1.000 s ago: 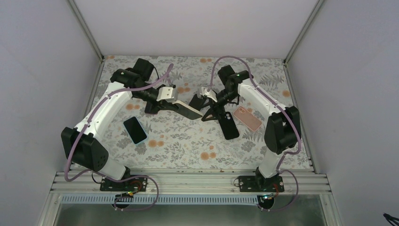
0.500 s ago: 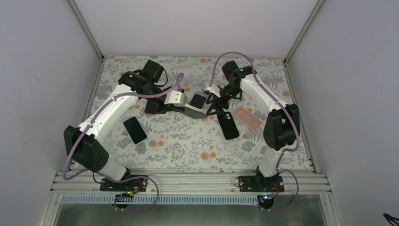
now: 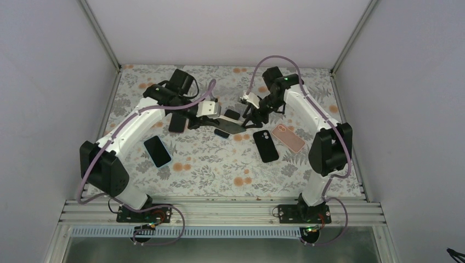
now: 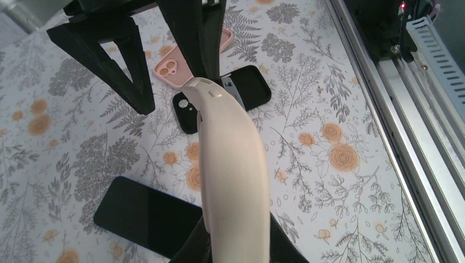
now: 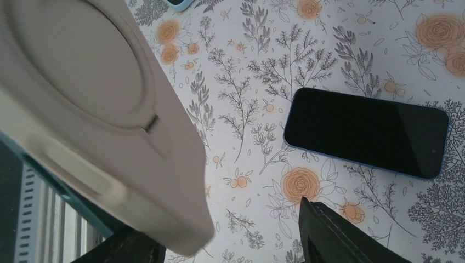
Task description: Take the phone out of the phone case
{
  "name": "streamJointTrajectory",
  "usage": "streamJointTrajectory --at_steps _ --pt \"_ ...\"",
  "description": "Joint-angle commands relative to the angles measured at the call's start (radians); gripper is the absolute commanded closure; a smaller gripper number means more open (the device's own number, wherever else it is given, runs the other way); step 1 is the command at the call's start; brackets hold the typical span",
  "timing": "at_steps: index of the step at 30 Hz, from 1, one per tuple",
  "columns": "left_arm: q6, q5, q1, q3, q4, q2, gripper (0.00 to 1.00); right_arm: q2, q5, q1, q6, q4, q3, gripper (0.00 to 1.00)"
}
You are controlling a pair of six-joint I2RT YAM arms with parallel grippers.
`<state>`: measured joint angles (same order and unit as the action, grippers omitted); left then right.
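Beige phone case (image 4: 233, 175), raised over the middle of the floral table (image 3: 208, 164), clamped edgewise by the left gripper (image 3: 216, 118). The right gripper (image 3: 251, 116) has its jaws spread at the case's far end. Whether the phone sits inside cannot be told.

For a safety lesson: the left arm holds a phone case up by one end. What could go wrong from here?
The left fingers pinch the phone case at one end only, so it may twist loose. The right fingers stand wide apart; a slip could drop it onto the black case.
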<state>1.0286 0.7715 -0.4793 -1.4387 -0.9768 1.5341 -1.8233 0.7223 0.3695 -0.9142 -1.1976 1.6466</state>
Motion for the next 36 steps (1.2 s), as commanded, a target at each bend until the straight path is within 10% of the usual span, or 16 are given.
streamJointTrajectory --at_steps 1,10,19,24,27,36 --pt "0.040 0.288 -0.074 -0.013 -0.162 0.089 0.98 0.066 0.167 0.049 0.153 0.208 0.080 0.39" --pt "0.016 0.368 -0.052 -0.134 -0.153 0.138 0.98 -0.019 0.261 0.182 0.011 0.016 0.153 0.36" --pt "-0.246 0.273 0.067 -0.105 0.240 0.065 0.97 -0.035 0.362 0.191 -0.011 0.000 0.070 0.96" --pt "-0.318 0.003 0.059 -0.047 0.407 -0.004 0.82 -0.006 0.330 0.104 0.115 0.078 0.057 0.96" --pt "-0.349 -0.163 0.060 0.001 0.493 -0.074 0.44 0.023 0.294 0.013 0.247 0.176 0.029 0.96" --pt "-0.452 -0.478 0.009 0.040 0.688 -0.107 0.21 0.123 0.004 -0.187 0.707 0.586 -0.036 0.96"
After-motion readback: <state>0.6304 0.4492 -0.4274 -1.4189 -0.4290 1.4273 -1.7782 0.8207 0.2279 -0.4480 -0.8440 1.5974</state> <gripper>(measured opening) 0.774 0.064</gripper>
